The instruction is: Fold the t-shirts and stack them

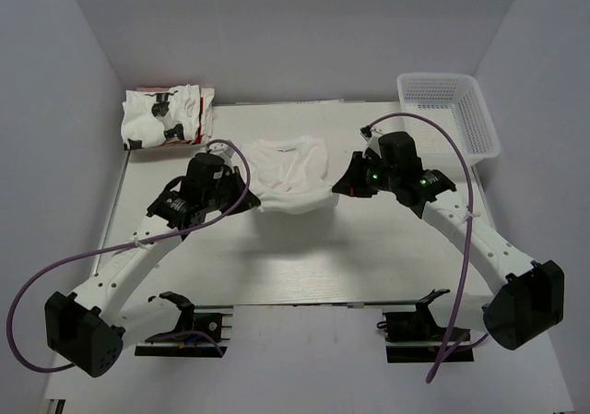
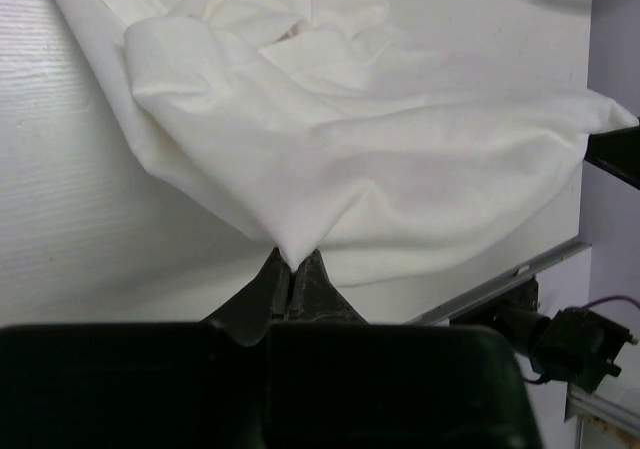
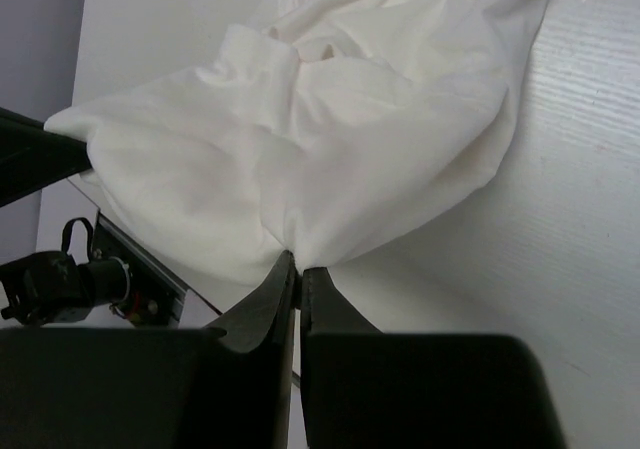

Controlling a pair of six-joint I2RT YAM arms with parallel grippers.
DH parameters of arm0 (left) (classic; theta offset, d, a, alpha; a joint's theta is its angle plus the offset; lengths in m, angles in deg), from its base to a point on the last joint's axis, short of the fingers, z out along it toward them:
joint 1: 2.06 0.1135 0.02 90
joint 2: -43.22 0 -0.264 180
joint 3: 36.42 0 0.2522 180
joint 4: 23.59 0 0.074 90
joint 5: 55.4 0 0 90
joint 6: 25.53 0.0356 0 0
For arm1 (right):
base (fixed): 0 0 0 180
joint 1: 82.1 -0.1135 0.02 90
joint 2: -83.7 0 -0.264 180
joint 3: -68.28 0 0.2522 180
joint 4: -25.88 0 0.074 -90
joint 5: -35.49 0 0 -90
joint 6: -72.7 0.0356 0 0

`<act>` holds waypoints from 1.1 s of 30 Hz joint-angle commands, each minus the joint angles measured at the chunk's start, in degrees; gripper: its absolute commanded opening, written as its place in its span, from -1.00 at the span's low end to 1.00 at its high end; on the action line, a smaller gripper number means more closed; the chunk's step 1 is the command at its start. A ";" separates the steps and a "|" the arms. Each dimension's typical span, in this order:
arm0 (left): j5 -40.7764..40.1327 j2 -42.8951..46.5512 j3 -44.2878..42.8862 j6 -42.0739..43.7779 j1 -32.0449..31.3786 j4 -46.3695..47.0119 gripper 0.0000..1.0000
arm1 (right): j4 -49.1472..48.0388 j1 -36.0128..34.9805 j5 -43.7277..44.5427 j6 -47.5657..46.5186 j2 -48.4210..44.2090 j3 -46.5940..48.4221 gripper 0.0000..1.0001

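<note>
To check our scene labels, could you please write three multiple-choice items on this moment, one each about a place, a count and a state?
1. Where is the white plastic mesh basket? A) far right B) far left C) between the arm bases
2. How many arms' jaws pinch the plain white cotton t-shirt in the middle? A) none B) one C) two
3. The pile of black-printed white t-shirts at far left is: A) folded B) spread flat C) hanging from the basket

Answers: 1 A, the top view shows it by the right wall; 2 C, each wrist view shows shut jaws on cloth; 3 A, it sits as a compact bundle.
</note>
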 commanded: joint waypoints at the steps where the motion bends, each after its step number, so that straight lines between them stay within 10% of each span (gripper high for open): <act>1: -5.69 -1.27 -4.06 -3.33 0.62 0.21 -1.00 | -3.23 0.21 1.20 0.88 2.75 5.31 -1.00; 17: -24.85 -22.01 -23.31 -4.76 2.21 -4.53 -1.00 | -3.40 2.76 2.72 0.97 23.66 25.61 -1.00; 33: -17.14 -46.18 -43.17 0.25 10.82 -2.78 -1.00 | -1.91 7.77 -3.44 1.06 49.04 49.75 -1.00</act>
